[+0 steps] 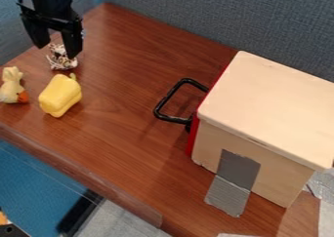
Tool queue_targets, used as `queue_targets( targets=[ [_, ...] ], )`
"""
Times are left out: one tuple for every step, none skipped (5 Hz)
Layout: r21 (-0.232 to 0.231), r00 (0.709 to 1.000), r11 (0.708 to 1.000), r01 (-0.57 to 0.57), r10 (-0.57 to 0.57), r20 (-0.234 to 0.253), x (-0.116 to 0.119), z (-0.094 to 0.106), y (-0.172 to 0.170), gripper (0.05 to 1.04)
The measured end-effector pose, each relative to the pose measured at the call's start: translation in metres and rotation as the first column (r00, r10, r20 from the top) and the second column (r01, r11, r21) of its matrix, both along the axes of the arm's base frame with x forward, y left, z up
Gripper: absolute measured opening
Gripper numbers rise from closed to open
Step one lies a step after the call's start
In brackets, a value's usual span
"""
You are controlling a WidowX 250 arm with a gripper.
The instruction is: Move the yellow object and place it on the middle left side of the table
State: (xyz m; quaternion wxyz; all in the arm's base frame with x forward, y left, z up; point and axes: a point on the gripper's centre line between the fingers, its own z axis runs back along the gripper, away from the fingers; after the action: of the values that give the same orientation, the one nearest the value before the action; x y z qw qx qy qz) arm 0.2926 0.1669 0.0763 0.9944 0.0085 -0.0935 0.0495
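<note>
yellow pepper (60,95): toy-like, plump, lobed sides, smooth, slight shine, short greenish-yellow stem at far end; lies tilted, stem end toward far right
pepper place: left part of brown table (124,133), right of pale toy, well apart from box
gripper (57,49): black, far left, hangs on far side of pepper; fingers spread apart
patterned thing (62,60): small, whitish with dark marks, beside gripper tips, just beyond pepper; kind can't be told
pale toy (11,87): left edge, yellowish, orange patch low on right
box (271,104): light wood, right side, red on left face
handle (166,98): black, sticks out left from box
tape (236,175): grey, box to table
</note>
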Motion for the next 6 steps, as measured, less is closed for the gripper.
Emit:
queue_targets(
  targets=[
    [0.015,0.997,0.998,0.062,-0.062,-0.036,-0.013,-0.016,-0.014,1.001],
    [0.033,0.990,0.992,0.121,-0.118,-0.080,-0.025,-0.036,-0.030,1.001],
    [0.099,0.987,0.985,0.142,-0.132,-0.095,-0.028,-0.047,-0.029,1.001],
    [0.139,0.986,0.980,0.140,-0.125,-0.115,-0.027,-0.058,-0.024,0.952],
    [0.152,0.988,0.980,0.127,-0.112,-0.103,-0.024,-0.059,-0.022,0.800],
    [0.152,0.991,0.983,0.107,-0.094,-0.091,-0.013,-0.053,-0.022,0.799]
  ],
)
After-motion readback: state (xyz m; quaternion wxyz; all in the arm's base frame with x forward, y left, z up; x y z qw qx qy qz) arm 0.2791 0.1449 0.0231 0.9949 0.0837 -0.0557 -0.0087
